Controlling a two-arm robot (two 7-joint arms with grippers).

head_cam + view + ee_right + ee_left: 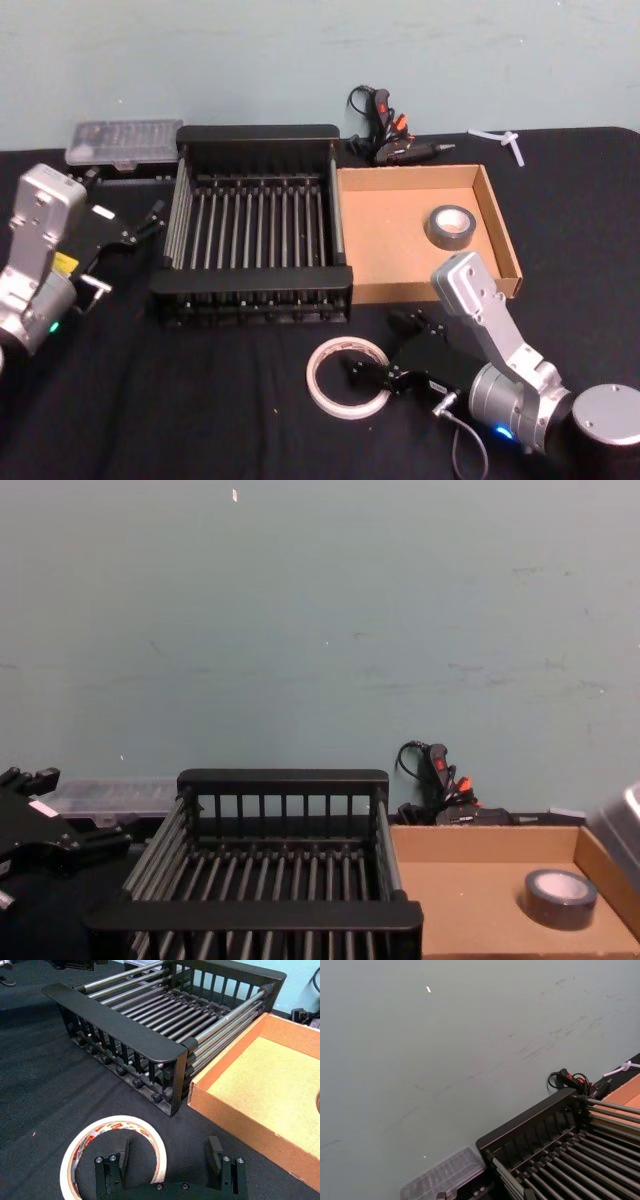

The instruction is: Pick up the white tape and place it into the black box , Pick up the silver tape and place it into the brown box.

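**Right gripper straddles the rim of the white tape**

The right gripper [167,1157] sits low over the tabletop [200,400], jaws spread wide, one finger inside the centre hole of the white tape [112,1152] and the other outside its wall, seemingly lined up to pinch the rim; the roll lies flat, hole facing up, with no long axis to speak of; the black box [255,225] stands just beyond the gripper; off to its far side the silver tape [450,227] already lies flat inside the brown box [505,240]; the left gripper [140,228] hangs beside the crate, its jaws wide open.
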